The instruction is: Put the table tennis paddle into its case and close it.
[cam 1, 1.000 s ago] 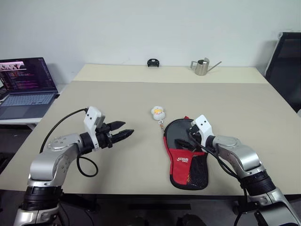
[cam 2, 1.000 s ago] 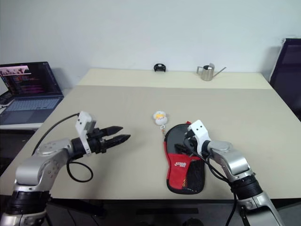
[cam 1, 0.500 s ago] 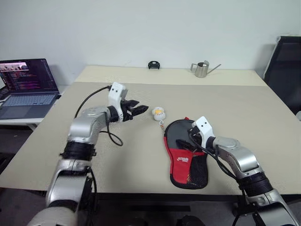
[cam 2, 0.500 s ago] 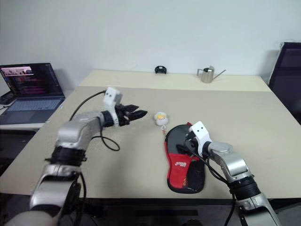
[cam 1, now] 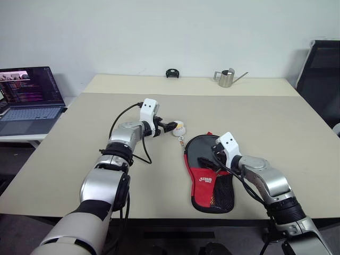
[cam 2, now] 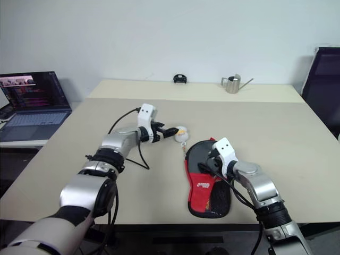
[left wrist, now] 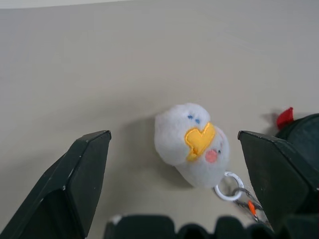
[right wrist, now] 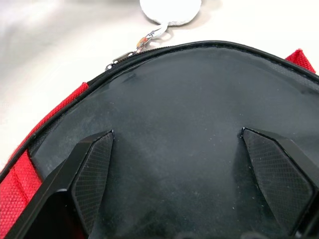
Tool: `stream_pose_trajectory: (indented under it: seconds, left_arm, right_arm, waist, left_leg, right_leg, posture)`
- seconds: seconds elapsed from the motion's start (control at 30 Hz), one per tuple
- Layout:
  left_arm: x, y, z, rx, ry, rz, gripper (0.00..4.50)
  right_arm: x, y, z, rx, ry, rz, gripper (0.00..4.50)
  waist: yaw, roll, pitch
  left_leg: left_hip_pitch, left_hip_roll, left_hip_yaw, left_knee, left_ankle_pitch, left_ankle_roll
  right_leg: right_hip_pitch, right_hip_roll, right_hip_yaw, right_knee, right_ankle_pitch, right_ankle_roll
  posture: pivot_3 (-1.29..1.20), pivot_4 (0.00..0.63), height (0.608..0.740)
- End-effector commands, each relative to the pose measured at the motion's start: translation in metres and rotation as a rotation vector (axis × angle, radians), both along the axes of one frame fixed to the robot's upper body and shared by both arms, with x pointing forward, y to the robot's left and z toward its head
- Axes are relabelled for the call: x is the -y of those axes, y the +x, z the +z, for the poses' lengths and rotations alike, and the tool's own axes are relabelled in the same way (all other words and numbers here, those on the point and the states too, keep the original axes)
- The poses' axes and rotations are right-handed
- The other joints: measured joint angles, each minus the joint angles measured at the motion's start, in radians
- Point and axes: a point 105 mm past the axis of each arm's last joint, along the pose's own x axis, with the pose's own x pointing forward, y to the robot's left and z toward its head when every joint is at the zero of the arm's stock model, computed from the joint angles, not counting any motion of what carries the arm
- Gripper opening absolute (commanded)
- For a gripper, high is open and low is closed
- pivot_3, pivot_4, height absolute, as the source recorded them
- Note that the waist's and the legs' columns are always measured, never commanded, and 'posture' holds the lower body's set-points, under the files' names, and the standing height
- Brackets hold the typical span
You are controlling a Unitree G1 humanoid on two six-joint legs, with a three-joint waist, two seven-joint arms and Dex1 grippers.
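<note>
Meanwhile the left gripper (left wrist: 174,164) had swung across the table and spread wide around the plush charm (left wrist: 192,144) on the zipper, while the right gripper (right wrist: 189,169), wide open, hovered over the black face of the zipped paddle (right wrist: 199,119) case (cam 1: 210,183).

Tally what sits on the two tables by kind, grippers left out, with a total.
Paddle case, black and red: 1
White plush charm with yellow beak: 1
Metal watering can: 1
Small black object at the far edge: 1
Open laptop on the side table: 1
Total: 5
</note>
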Motion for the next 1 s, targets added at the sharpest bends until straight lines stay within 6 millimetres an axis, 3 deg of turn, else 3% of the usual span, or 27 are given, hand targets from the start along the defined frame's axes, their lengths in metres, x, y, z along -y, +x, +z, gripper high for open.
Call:
stream_pose_trajectory:
  seconds: [0.03,0.27,0.87,1.0]
  left_arm:
    - [0.015,0.003,0.008,0.025,-0.001,-0.021,4.45]
    - [0.027,0.002,-0.010,-0.026,0.031,0.008,4.45]
    - [0.050,0.000,-0.029,-0.073,0.018,0.080,4.45]
    - [0.051,-0.001,-0.030,-0.074,0.015,0.083,3.56]
  right_arm:
    - [-0.002,-0.006,-0.017,-0.073,0.000,-0.014,4.50]
    - [-0.007,-0.006,-0.016,-0.072,0.019,-0.018,4.50]
    - [-0.012,-0.011,-0.016,-0.066,0.059,-0.063,4.50]
    - [-0.009,-0.012,-0.017,-0.067,0.061,-0.080,4.50]
  waist:
    - [-0.001,0.000,0.000]
    - [-0.003,0.000,0.000]
    - [-0.001,0.000,0.000]
    - [0.000,0.000,0.000]
  left_leg:
    - [0.000,0.000,0.000,0.000,0.000,0.000]
    - [0.000,0.000,0.000,0.000,0.000,0.000]
    - [0.000,0.000,0.000,0.000,0.000,0.000]
    - [0.000,0.000,0.000,0.000,0.000,0.000]
  right_leg:
    - [0.000,0.000,0.000,0.000,0.000,0.000]
    - [0.000,0.001,0.000,0.001,0.000,0.000]
    - [0.000,0.001,0.000,0.001,0.000,0.000]
    - [0.000,0.001,0.000,0.001,0.000,0.000]
  posture:
    - [0.00,0.150,0.740]
    - [0.00,0.150,0.740]
    - [0.00,0.150,0.740]
    - [0.00,0.150,0.740]
